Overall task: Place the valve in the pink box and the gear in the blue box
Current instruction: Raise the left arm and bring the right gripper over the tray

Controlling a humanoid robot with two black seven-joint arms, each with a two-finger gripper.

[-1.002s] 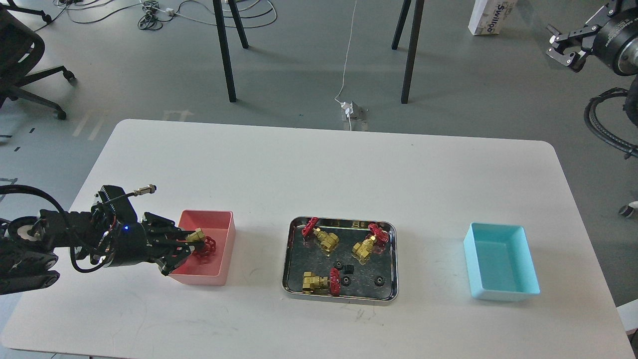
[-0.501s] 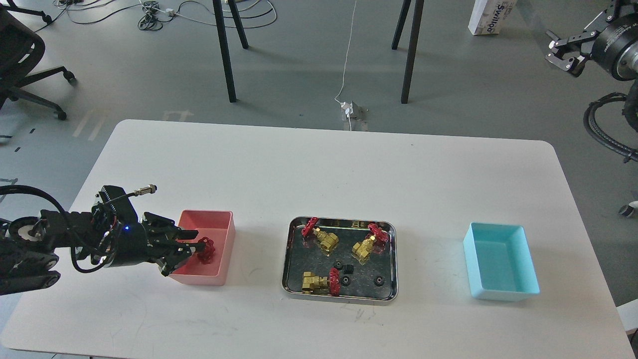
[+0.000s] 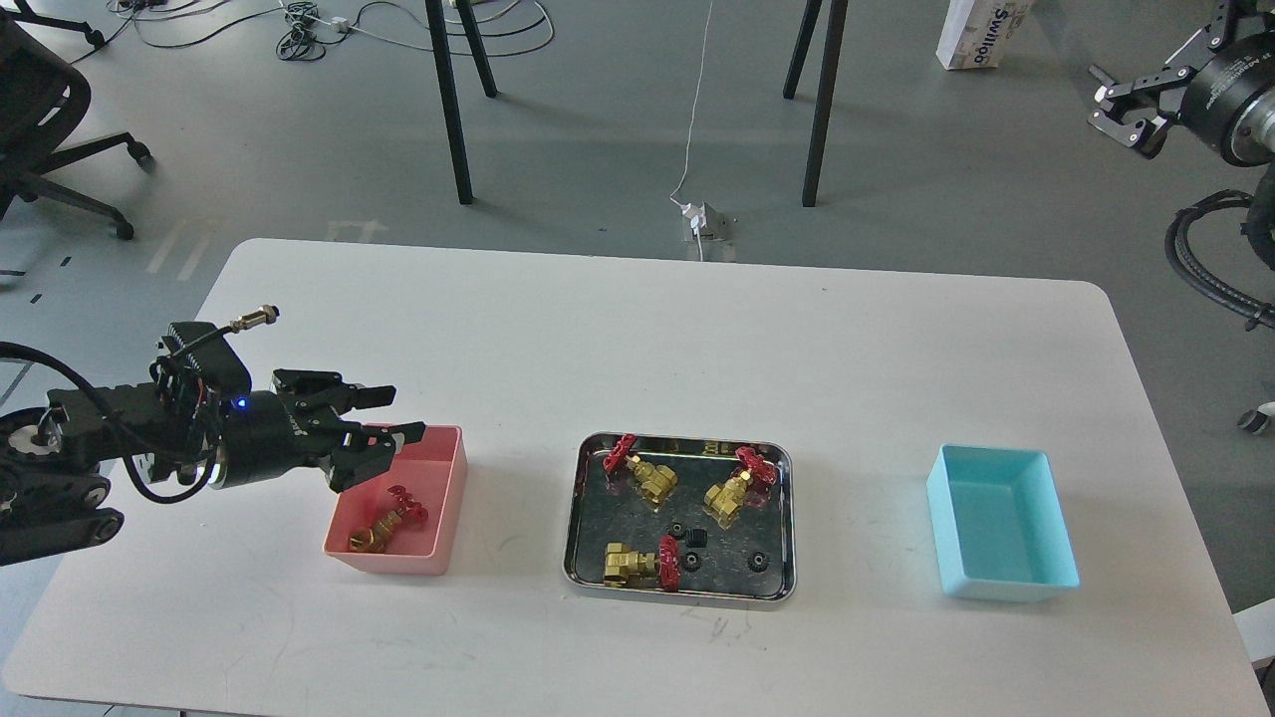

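Release is done: the left pincer, which half a second ago was low inside the salmon-pink plastic box and closed on the brass valve with the red handwheel, now hangs wide and empty above the box's far-left corner. The valve lies on the box floor, just below and in front of the pincer. Three more valves and some black gears wait in the shiny steel tray, well to the pincer's right on the white counter. The right pincer is raised off the counter; it is wide open.
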